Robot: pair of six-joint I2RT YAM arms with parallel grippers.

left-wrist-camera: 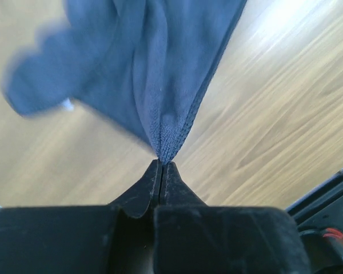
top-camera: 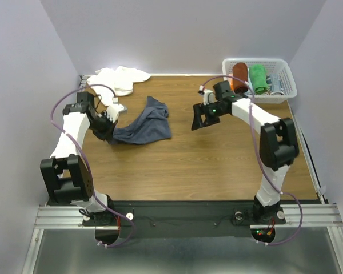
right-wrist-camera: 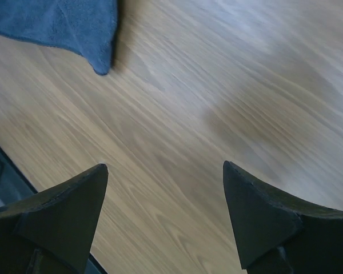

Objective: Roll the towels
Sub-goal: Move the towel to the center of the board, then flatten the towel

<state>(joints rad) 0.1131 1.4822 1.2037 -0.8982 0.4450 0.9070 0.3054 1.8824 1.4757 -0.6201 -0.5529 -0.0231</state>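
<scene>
Top view: the left gripper (top-camera: 107, 132) is raised above the table (top-camera: 188, 165), fingers pinched tight on the near-left corner of the blue-grey towel (top-camera: 146, 124). The rest of that towel lies crumpled on the wood, spreading away to the gripper's right and back. The white towel (top-camera: 119, 80) lies in a heap beyond the left gripper, near the back wall, apart from the blue-grey one. The right gripper (top-camera: 203, 117) hangs just right of the blue-grey towel, not touching it, fingers spread wide w/ nothing between them. Behind the right gripper, at the back-right corner, is a white basket (top-camera: 287, 87) holding a brown roll (top-camera: 239, 76) and a green roll (top-camera: 258, 79).

Left wrist view: the two fingers meet edge to edge w/ the cloth's tip clamped between them. The towel (left-wrist-camera: 160, 68) fans out straight ahead of the gripper (left-wrist-camera: 161, 165), bunched in folds, w/ bare wood either side.

Right wrist view: both fingertips are far apart, w/ only wood grain between them. A corner of the blue-grey towel (right-wrist-camera: 57, 20) shows ahead and to the left of the gripper (right-wrist-camera: 164, 166), clear of the fingers. Can't tell how high the gripper is above the table.
</scene>
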